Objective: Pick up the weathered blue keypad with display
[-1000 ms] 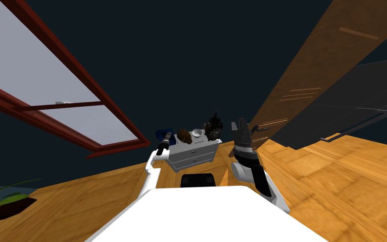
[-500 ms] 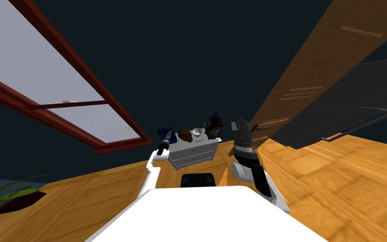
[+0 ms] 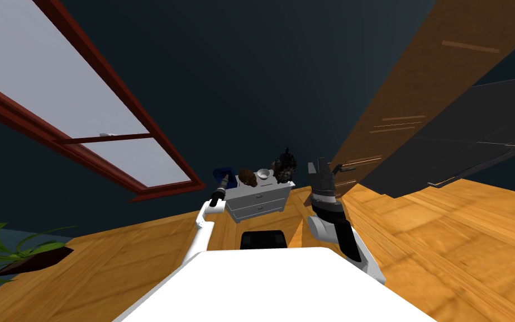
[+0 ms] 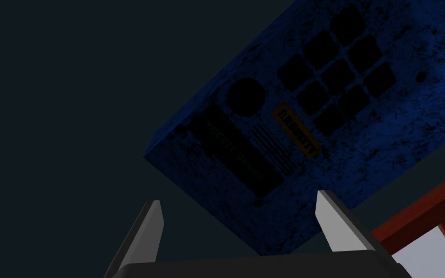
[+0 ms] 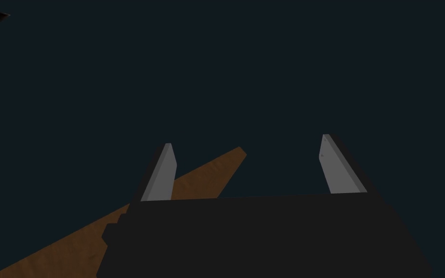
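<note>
My left gripper (image 4: 239,198) is spread wide, and the blue keypad (image 4: 313,120) hangs tilted just beyond it, its scuffed face turned toward my left wrist camera. It shows a dark block of keys, a round dark spot and a small orange-rimmed label. The keypad's near corner sits between the two fingers (image 4: 151,227), though I cannot tell whether either one touches it. From the head camera, the keypad (image 3: 224,174) is at the left end of a white chest of drawers (image 3: 256,202), at 9 o'clock from a brown lump (image 3: 246,178). A white bowl (image 3: 263,174) and a dark spiky plant (image 3: 285,165) follow toward 3 o'clock. My right gripper (image 5: 246,140) is also spread and holds nothing, raised at 3 o'clock of the chest.
</note>
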Available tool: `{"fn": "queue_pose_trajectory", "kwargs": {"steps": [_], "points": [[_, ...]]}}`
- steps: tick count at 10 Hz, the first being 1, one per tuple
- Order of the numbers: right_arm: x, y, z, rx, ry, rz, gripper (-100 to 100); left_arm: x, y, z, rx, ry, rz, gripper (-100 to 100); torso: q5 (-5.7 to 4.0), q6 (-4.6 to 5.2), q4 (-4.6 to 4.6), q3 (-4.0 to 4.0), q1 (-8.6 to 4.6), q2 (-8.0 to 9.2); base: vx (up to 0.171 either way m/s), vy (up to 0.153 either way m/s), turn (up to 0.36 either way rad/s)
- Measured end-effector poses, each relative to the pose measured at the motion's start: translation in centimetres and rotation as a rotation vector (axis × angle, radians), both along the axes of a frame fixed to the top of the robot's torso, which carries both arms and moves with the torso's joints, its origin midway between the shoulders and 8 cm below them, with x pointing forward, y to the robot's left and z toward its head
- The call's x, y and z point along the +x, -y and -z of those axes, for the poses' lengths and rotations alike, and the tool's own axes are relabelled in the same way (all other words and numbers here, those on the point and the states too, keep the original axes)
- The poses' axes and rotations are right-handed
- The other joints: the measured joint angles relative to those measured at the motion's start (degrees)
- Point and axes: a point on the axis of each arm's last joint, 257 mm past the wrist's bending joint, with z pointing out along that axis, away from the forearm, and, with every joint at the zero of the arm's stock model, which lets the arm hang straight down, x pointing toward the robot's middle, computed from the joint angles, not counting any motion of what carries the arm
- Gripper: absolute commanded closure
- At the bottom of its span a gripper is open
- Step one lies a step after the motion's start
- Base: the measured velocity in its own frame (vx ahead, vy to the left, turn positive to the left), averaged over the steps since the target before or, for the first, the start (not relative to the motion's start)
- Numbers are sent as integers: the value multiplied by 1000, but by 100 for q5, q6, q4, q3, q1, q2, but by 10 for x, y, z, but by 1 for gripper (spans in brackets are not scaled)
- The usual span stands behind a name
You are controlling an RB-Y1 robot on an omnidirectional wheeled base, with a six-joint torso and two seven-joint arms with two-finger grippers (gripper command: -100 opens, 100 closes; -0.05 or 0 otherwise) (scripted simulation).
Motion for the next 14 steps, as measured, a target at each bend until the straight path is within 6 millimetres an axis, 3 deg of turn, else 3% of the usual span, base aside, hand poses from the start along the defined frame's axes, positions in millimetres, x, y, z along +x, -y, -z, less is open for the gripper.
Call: {"fn": "queue_pose_trajectory", "kwargs": {"steps": [7,14], "points": [[0,0,0,0,0,0,0,-3,-7,40,-34,-29,3,-100,3,0,-3,-10,11,-18,-30,45,24],[0,0,0,0,0,0,0,-21,-6,69,-14,-30,28,-100,3,0,-10,-29,13,-50,53,56,19]]}}
